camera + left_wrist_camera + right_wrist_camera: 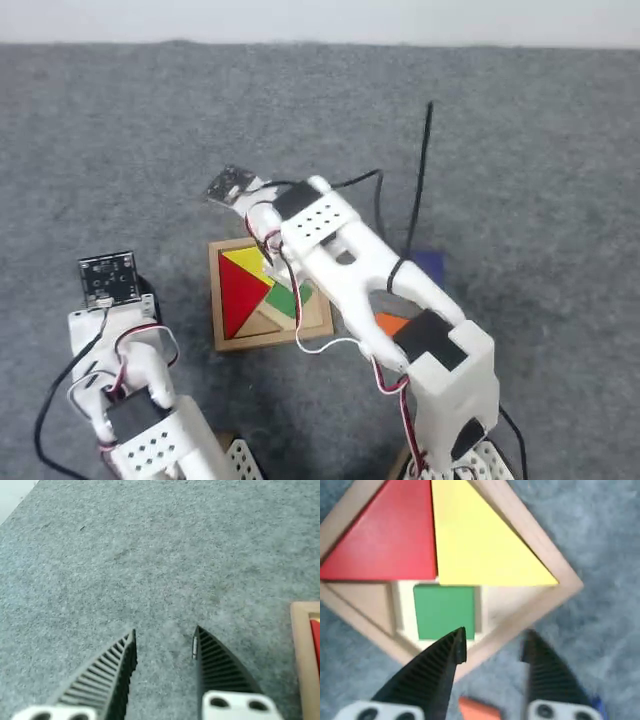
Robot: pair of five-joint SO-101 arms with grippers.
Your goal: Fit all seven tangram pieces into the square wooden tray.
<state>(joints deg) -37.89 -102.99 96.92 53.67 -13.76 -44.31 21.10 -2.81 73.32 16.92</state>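
Here, the left arm's fingers [112,667] hang spread apart over grey counter [150,555]. Farther on, the right arm's fingers [437,662] gape empty above the wooden tray [215,295], which holds red triangle [390,535], yellow triangle [475,545] and green square [445,610]; orange piece [392,323] and blue piece [430,265] lie at its three o'clock.

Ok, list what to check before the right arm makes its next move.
1. Right gripper open and empty, over the tray edge: ok.
2. Left gripper open, over the mat, clear of the tray: ok.
3. Red triangle, yellow triangle and green square lying in the tray: ok.
4. Bare wood free beside the green square: ok.
5. Loose orange piece and blue piece located on the mat: ok.
6. All seven pieces accounted for: cannot tell, five coloured ones show.
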